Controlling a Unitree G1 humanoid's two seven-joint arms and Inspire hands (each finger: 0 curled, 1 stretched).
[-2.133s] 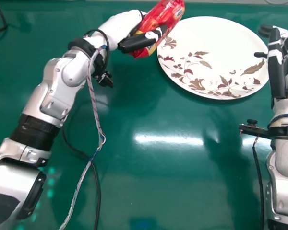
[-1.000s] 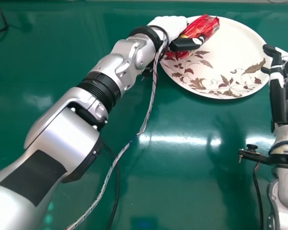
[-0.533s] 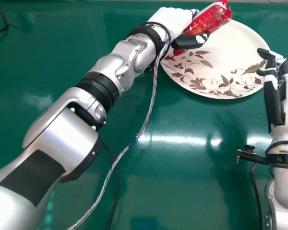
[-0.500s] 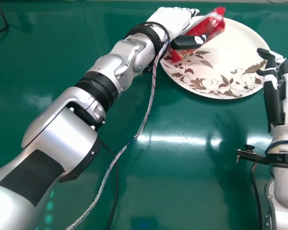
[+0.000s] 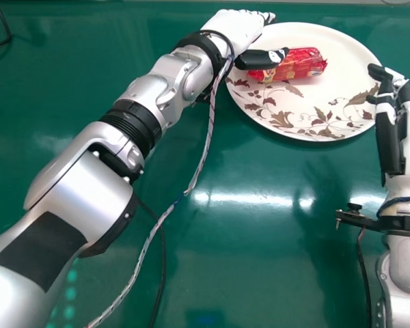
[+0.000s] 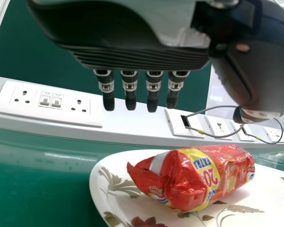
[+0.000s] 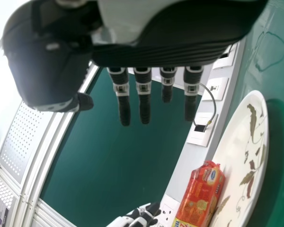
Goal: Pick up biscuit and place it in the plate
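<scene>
The red biscuit packet (image 5: 297, 63) has dropped out of the left hand (image 5: 242, 29); a moment ago it stood tilted in that hand's hold. Now it lies on its side on the white, leaf-patterned plate (image 5: 348, 82), toward the plate's left part. The left hand's fingers (image 6: 153, 87) are straight and slightly spread, pinching nothing. The placing looks done; what seems left is drawing the hand away.

The left hand hangs by the plate's far left rim, its thumb over the packet's left end in the head view, so lifting before moving left would lower the risk of nudging the packet. The right hand (image 5: 389, 130) is at the plate's right edge, fingers straight, holding nothing. A braided cable (image 5: 188, 193) trails along the left arm above the glossy green tabletop (image 5: 260, 260). Wall sockets (image 6: 83, 109) line the far side.
</scene>
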